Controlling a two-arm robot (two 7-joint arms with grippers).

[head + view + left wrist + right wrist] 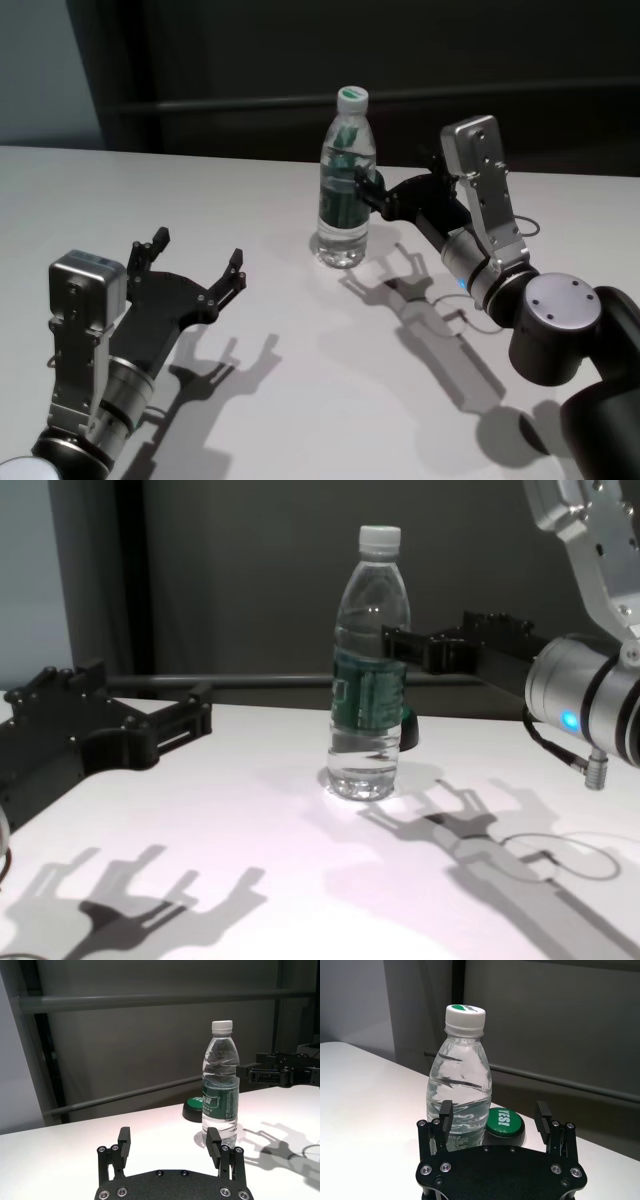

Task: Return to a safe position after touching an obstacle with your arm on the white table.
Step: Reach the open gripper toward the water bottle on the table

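Upright, bottle (347, 180) on white table (300, 400), right gripper (368, 188) spread wide just beside it, left gripper (196, 258) wide, well apart.

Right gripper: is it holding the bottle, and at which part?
Nothing is held. The right gripper is open beside the bottle at label height, one finger near it. The left gripper is open too, apart from the bottle.

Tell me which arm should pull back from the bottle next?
The right. Its open gripper is at the bottle; the left gripper, also open, hangs well clear over the table.
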